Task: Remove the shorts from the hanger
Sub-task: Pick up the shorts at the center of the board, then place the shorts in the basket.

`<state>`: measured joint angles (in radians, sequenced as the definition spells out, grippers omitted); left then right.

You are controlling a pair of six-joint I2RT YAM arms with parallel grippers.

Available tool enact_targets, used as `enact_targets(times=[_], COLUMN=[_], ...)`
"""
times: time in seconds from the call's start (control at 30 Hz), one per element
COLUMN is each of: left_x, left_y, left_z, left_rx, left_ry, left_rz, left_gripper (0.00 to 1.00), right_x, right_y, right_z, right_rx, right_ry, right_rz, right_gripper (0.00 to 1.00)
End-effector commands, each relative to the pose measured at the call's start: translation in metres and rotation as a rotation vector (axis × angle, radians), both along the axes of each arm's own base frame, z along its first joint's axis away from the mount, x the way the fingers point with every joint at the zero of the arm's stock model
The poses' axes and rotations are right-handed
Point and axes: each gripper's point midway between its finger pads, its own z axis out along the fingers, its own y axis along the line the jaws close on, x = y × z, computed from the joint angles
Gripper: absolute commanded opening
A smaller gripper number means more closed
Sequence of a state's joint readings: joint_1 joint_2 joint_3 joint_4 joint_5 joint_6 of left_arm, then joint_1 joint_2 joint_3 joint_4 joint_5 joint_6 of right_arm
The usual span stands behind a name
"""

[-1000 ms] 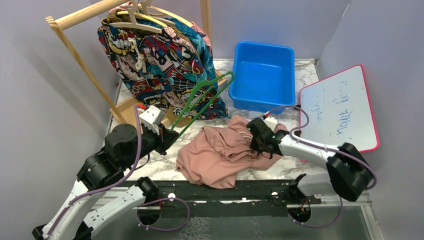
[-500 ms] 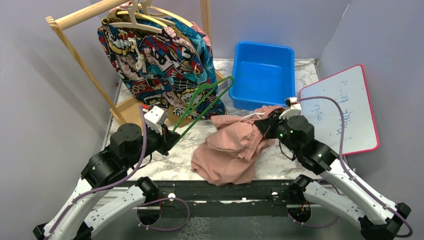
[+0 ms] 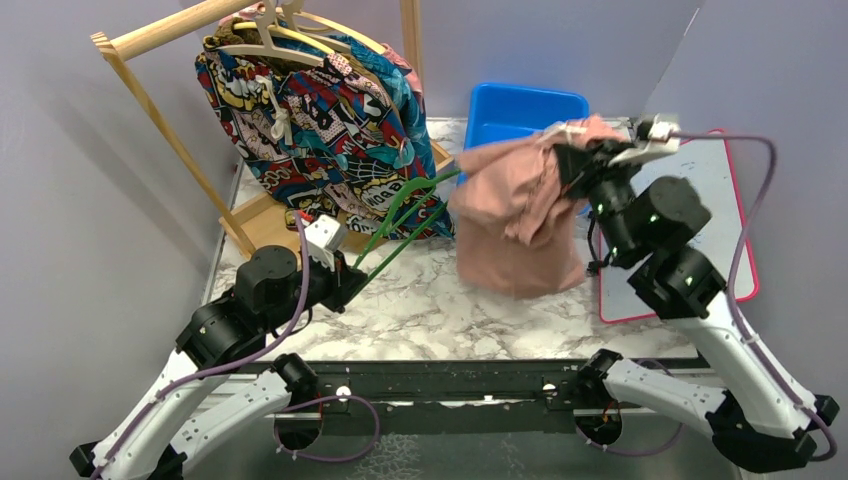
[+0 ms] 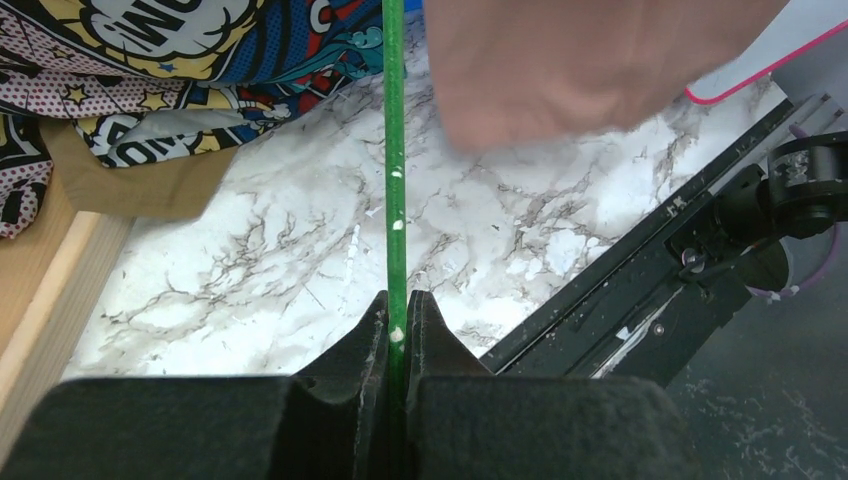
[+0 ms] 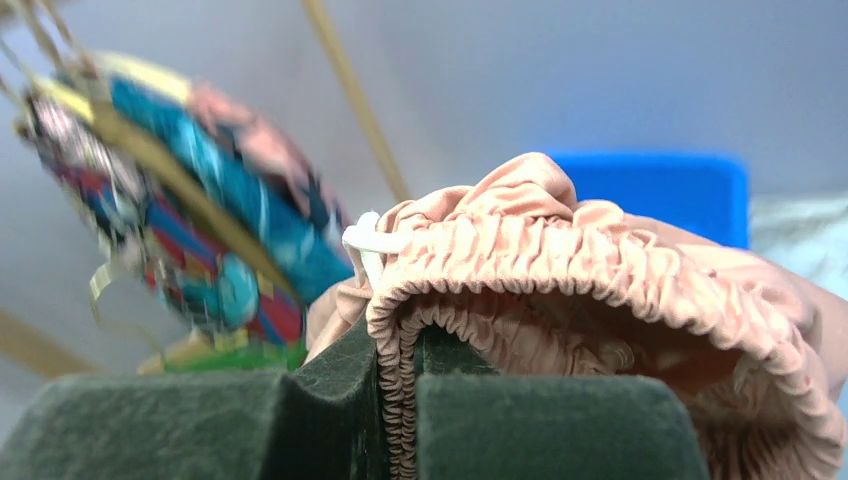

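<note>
Top external view, with wrist views cross-checked.

1. Right tool (image 3: 562, 150): closed on the gathered elastic waistband of the dusty pink shorts (image 3: 515, 215). It is raised at far right. The shorts hang below it, free of any hanger and apparently clear of the table (image 3: 480, 320), just in front of the blue bin (image 3: 520, 105). Judged: held by the waistband for a drop into the bin.
2. Left tool (image 3: 345, 285): clamped on a thin rod of the green hanger (image 3: 405, 215). The hanger is bare and slants up and away towards the rack. Judged: gripped to keep it steady and out of the cloth.
3. Wooden rack (image 3: 160, 35), far left: carries the comic-print shorts (image 3: 310, 120) and other pairs on pale hangers (image 3: 262, 40), not yet taken off.
4. Whiteboard (image 3: 720, 165): on the right, partly behind the right arm.
</note>
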<state>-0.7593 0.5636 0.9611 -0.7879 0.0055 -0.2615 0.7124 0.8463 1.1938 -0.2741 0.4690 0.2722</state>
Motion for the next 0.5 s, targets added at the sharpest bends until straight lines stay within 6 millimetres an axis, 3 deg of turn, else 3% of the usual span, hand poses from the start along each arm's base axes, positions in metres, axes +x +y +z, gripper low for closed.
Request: enact_targets(times=[0.0,0.17,0.23,0.33,0.47], left_x=[0.002,0.002,0.002,0.002,0.0], left_y=[-0.011,-0.014,-0.016,-0.017,-0.019], left_z=[0.016,0.016,0.016,0.016,0.017], left_rx=[-0.066,-0.078,-0.082,-0.089,-0.094], left_ry=[-0.04,-0.036,-0.032,-0.034,-0.032], left_rz=[-0.03,-0.036,-0.043,-0.049,-0.062], left_gripper=[0.0,0.0,0.0,0.0,0.0], right_x=[0.013,0.029,0.041,0.071,0.121], right_y=[-0.034,-0.019,-0.017,-0.013,0.008], right_z=[0.108,0.177,0.19,0.186,0.149], right_rx=[0.002,-0.027,-0.061,-0.172,-0.305], right_ry=[-0.243,-0.336,-0.357,-0.378,-0.299], right_rz=[-0.212,-0.216,-0.268,-0.391,-0.454], right_gripper=[0.01,0.01,0.01,0.01,0.01])
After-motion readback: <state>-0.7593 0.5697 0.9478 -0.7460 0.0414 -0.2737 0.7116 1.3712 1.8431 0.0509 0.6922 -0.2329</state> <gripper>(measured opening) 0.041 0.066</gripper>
